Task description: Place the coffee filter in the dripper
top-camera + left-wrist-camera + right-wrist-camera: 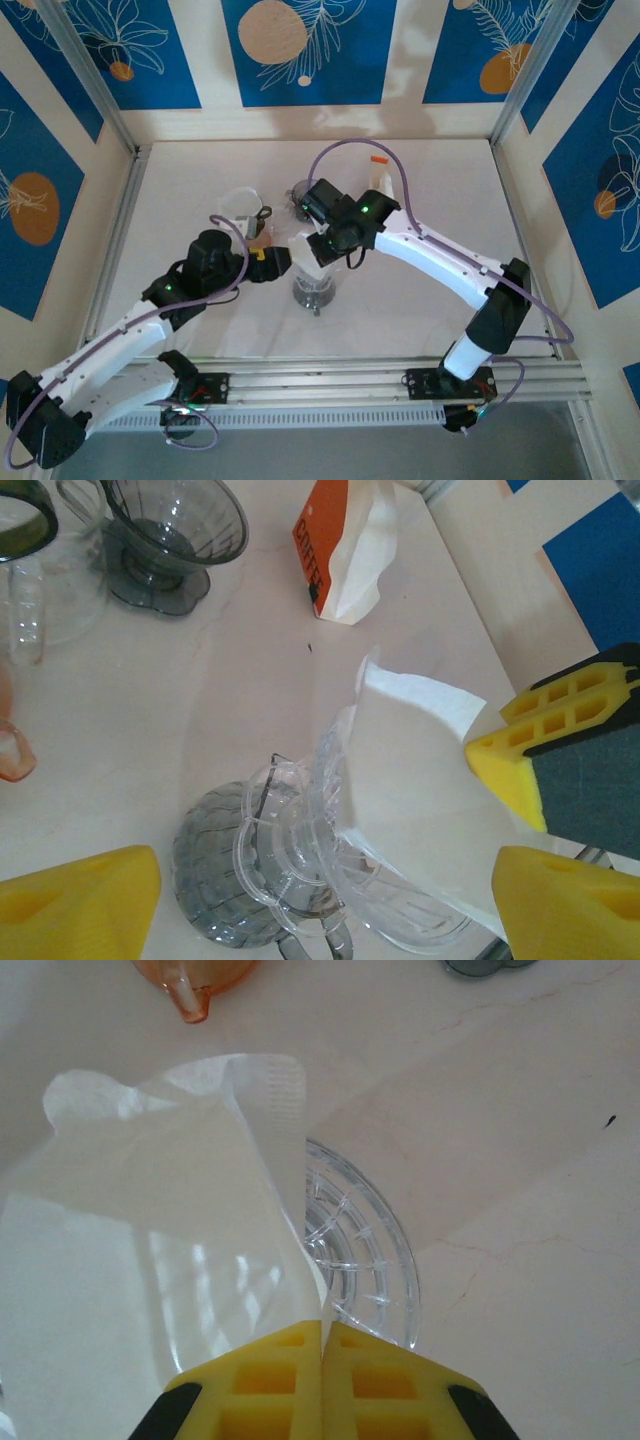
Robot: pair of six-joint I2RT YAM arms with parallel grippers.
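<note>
Right fingers (290, 1380): pinching the coffee filter (150, 1240) closed at its seam.
Filter: held just ahead of them, seam pointing away.
Dripper (365, 1250): sitting directly beneath, beyond the fingertips.
Left fingers (80, 910): standing wide, flanking the dripper, gripping nothing.

Orange pack (318, 530): dark lettering on side; reads, seemingly, "COFFE"; last letters too blurred to tell.

Two drippers stand on the table (200, 170): one clear dripper (290, 870) and one smoke-grey dripper (175, 540). There is also one orange vessel (200, 975), cut off at the edge, two glass jugs (30, 580), one opened pack of filters (345, 550) and one loose coffee filter (420, 790).
</note>
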